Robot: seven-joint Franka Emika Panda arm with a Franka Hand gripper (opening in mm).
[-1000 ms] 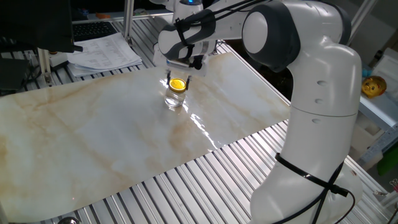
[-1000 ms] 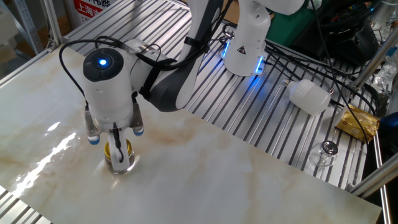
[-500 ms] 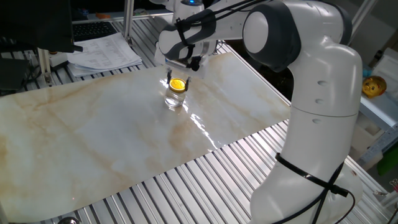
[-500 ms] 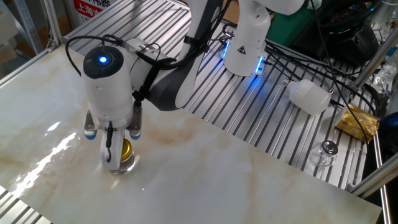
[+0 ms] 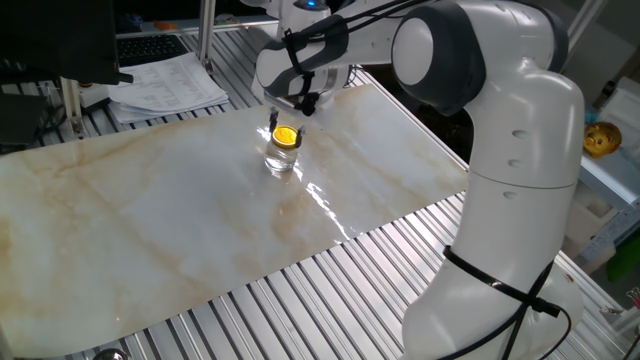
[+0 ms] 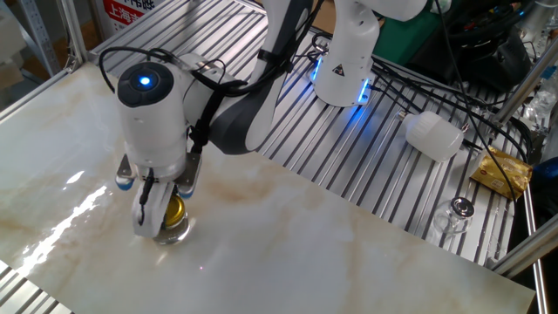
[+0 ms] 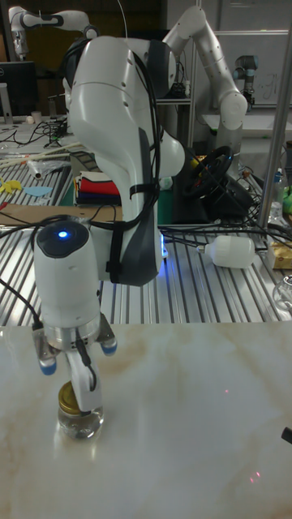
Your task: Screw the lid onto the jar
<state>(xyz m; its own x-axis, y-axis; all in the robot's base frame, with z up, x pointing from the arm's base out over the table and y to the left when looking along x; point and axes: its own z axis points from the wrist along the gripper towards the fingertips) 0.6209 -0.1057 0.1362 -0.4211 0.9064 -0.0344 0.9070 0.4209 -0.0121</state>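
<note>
The clear glass jar stands upright on the marble board. The gold lid sits flat on its mouth. My gripper hangs straight down over the jar, its fingers against the lid's rim, shut on the lid. One finger shows in front of the lid in the tall fixed view; the other is hidden behind it.
Papers lie behind the board's far left corner. A round gold object sits on the side shelf. A white light bulb, a gold packet and a small glass piece lie on the slatted metal table.
The gripper has turned about the lid's axis, staying over the jar; in the other fixed view the visible finger has swung from the lid's front to its left.
</note>
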